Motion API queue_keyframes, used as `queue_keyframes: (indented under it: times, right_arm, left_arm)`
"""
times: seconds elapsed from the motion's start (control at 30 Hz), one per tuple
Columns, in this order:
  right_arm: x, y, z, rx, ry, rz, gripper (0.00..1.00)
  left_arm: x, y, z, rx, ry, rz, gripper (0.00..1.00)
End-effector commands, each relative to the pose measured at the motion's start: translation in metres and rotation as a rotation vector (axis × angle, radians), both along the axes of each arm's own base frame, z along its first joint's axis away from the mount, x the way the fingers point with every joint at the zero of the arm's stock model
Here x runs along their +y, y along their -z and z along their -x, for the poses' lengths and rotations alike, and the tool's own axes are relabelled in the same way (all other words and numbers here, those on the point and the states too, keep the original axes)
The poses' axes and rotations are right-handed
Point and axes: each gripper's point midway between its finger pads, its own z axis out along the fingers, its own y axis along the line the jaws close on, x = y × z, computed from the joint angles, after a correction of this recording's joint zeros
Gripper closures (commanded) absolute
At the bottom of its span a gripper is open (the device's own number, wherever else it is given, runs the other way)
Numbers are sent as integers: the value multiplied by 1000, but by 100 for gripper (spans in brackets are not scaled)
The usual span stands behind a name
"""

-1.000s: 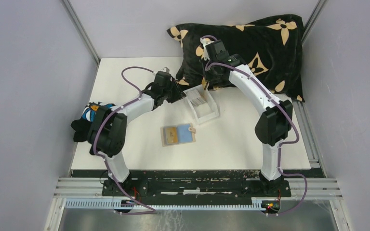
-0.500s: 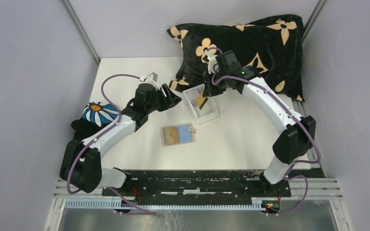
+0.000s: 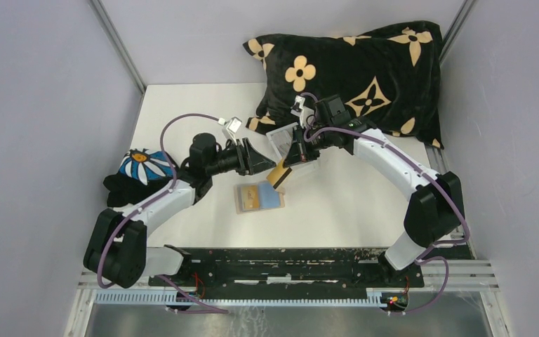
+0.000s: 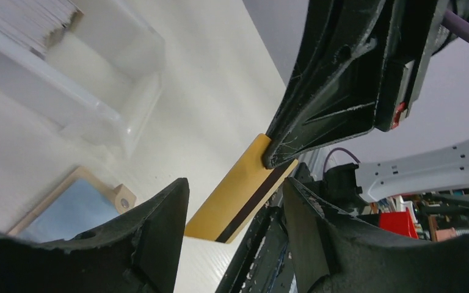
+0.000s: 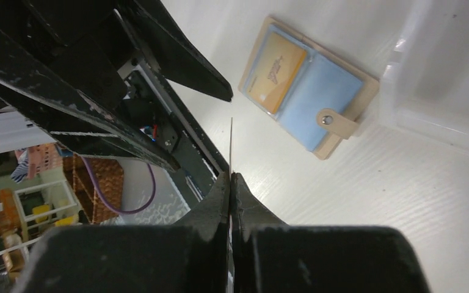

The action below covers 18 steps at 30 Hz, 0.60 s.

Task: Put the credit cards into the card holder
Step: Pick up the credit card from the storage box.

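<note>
Yellow card [image 3: 279,175] sits mid-frame, pinched tight by the right gripper [image 3: 289,164]. The left gripper [image 4: 232,226] is spread wide around it. In the open card holder [image 5: 341,127] below, one card looks tucked in. More wait in the clear box [image 4: 98,91].

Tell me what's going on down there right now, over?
Right tool shut on yellow card. Left tool open, fingers either side of it. Card holder open on table, nothing covering it.

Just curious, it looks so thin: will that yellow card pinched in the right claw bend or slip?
Probably stiff: the yellow card juts straight from the right gripper, held by one end, without drooping. Likely light, since a pinch at its edge carries it. Its smooth face may be slippery.
</note>
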Motion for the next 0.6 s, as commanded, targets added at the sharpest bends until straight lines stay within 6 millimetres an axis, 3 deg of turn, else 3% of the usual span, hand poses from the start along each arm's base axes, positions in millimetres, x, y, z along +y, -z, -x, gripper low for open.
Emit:
queue_keyframes:
  times: [0.0, 0.37, 0.57]
  right_arm:
    - [12, -33, 7, -39, -55, -145, 99]
    - [15, -25, 9, 39, -100, -201, 99]
    - [16, -20, 8, 71, -107, -219, 99]
  left_arm:
    - [-10, -16, 23, -54, 162, 89, 36]
    - [-14, -4, 37, 4, 236, 128, 48]
    - [-16, -4, 40, 26, 266, 155, 66]
